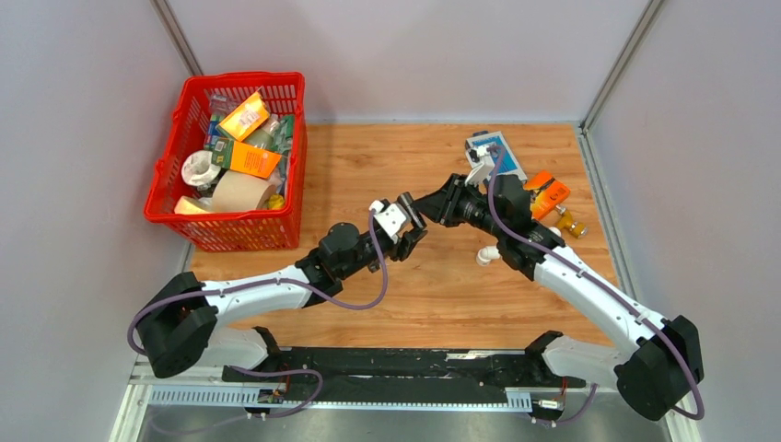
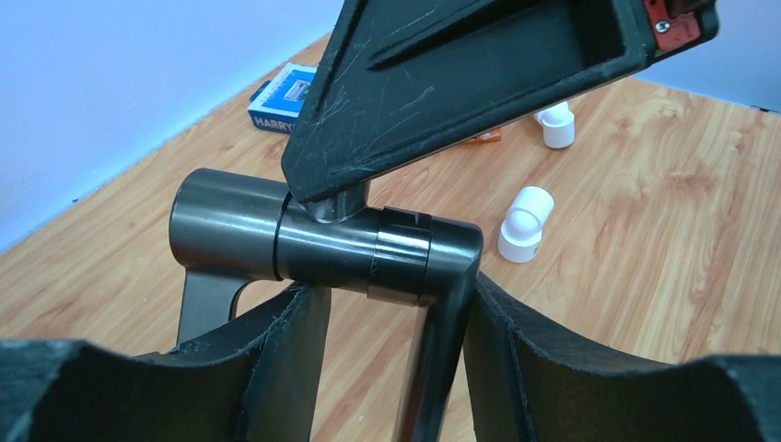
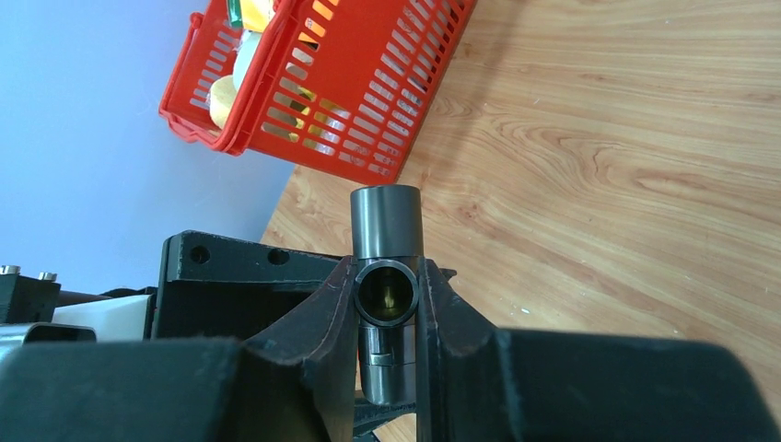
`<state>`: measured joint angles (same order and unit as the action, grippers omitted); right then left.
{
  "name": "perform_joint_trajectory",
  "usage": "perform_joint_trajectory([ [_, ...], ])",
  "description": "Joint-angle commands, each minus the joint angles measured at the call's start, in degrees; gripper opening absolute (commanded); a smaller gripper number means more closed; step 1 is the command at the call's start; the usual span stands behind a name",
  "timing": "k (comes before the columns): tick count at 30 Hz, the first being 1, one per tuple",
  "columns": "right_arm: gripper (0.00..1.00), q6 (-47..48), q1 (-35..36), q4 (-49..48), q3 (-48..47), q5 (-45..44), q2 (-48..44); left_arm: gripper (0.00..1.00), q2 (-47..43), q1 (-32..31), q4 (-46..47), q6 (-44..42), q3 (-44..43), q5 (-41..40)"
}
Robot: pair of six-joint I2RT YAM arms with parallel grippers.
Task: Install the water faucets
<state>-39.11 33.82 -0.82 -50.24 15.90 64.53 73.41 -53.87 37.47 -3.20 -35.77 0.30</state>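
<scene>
A white elbow fitting [image 1: 485, 255] lay on the wooden table [image 1: 433, 299] beside the right arm. Just past it, mid-table, the left gripper [image 2: 394, 293] stood released, its jaws straddling the thin rod of the dark faucet [image 2: 350, 244]. The right gripper [image 3: 387, 276] was clenched on the faucet's short open-ended branch, holding it off the wood. Farther back sat a full red basket [image 1: 249, 235].

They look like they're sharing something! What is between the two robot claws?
A dark metal faucet. The right claw pinches it, and its thin rod sits inside the open left claw. Both wrist views show it.
</scene>
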Motion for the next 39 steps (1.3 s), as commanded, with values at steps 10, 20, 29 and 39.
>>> perform_joint_trajectory([
  [10,0.00,0.53,2.12,-1.82,-1.70,-3.07,-2.13,0.27,0.86,-0.19,8.49,2.41,1.93,-1.70],
  [20,0.31,4.47,2.12,3.25,-3.19,-4.82,-3.18,0.00,0.69,-0.19,31.49,2.84,13.17,-2.99],
  [29,0.95,26.87,1.95,25.12,-10.66,-15.89,-6.62,0.00,-4.93,-0.27,28.72,2.50,18.27,-8.03],
  [39,0.99,43.59,1.95,50.13,-17.18,-29.96,5.25,0.00,-21.45,-0.19,5.70,4.69,17.66,-10.84],
])
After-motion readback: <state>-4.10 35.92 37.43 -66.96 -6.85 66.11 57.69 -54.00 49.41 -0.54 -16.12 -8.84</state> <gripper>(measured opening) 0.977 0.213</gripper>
